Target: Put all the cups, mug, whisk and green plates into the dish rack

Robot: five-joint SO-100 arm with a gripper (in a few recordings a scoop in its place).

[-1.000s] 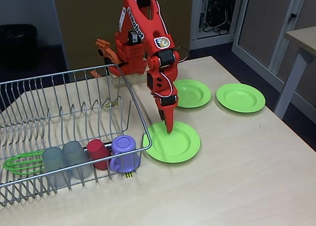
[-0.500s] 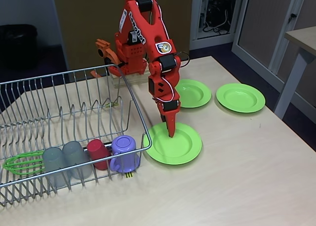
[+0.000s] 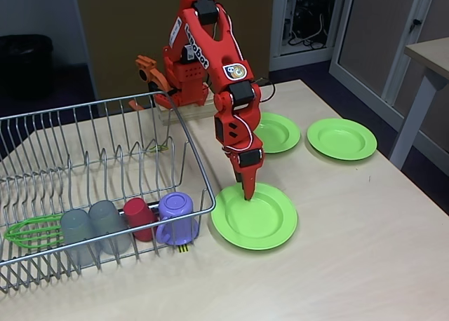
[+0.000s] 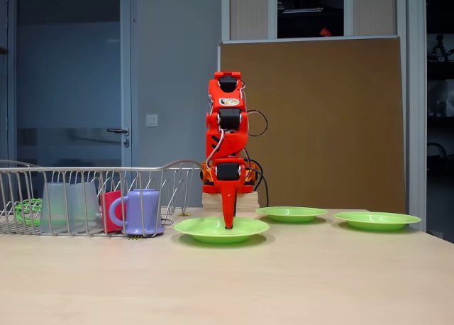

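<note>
My gripper (image 3: 247, 193) points straight down, shut on the far rim of the nearest green plate (image 3: 256, 221), which lies flat on the table right of the dish rack (image 3: 189, 135). The other fixed view shows the gripper (image 4: 228, 224) on that plate (image 4: 202, 230). Two more green plates (image 3: 277, 133) (image 3: 342, 139) lie further back right. Along the rack's front edge sit the green whisk (image 3: 31, 231), two grey cups (image 3: 76, 230) (image 3: 106, 219), a red cup (image 3: 139, 216) and the lilac mug (image 3: 175, 216), upside down.
The arm's orange base (image 3: 184, 76) stands at the table's back edge behind the rack. A second table's leg (image 3: 414, 118) is at the far right. Bare tabletop lies in front of and right of the nearest plate.
The gripper has moved right and toward the camera, and the nearest green plate has slid with it, away from the rack's corner.
</note>
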